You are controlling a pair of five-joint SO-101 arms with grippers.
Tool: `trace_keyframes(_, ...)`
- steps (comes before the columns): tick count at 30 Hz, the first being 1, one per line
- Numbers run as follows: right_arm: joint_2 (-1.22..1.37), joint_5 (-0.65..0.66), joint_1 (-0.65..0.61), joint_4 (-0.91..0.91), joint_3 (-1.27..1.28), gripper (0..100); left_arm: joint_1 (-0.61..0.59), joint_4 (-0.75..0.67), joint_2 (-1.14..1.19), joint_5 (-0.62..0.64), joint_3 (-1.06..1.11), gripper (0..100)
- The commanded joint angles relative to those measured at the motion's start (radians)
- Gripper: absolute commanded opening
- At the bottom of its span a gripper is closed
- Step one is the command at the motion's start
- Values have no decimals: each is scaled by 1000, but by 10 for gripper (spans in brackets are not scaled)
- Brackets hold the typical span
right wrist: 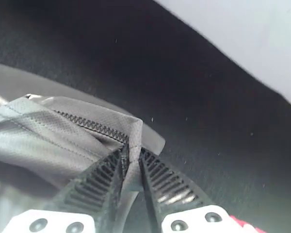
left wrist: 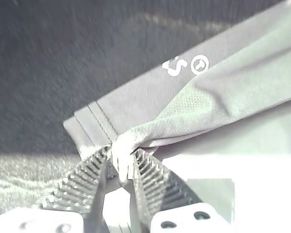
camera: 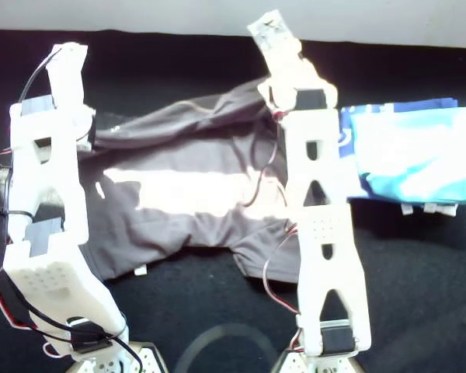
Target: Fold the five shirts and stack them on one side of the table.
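It looked like a robotics lab bench: a table [camera: 419, 295] draped in black cloth, two white printed arms [camera: 322, 225] with loose wires [camera: 266, 272] exposed, and a bare pale wall [right wrist: 262, 39] beyond the right gripper [right wrist: 132, 150].

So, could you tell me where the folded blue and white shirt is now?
In the high view, the folded blue and white shirt lies on the black table's right side, just right of the right arm, beside the spread grey shirt.
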Motion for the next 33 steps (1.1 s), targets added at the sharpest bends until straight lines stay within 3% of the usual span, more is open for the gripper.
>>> trace_keyframes(1, -153, 3, 21, 173, -136, 6, 7, 143, -25, -8, -35, 9)
trace_keyframes(8, -282, 3, 25, 483, -133, 6, -7, 365, -56, -64, -38, 9)
trace_keyframes(12, -329, -11, 38, 484, -128, 6, -24, 394, -136, -66, -2, 9)
trace_keyframes(18, -446, -153, 71, 487, -97, 6, -59, 385, -335, -153, 236, 9)
trace_keyframes(26, -832, -169, 90, 484, 486, 6, -90, 304, -527, -192, 481, 9)
trace_keyframes(33, -1199, -218, 91, 443, 1081, 6, -93, 307, -558, -192, 526, 9)
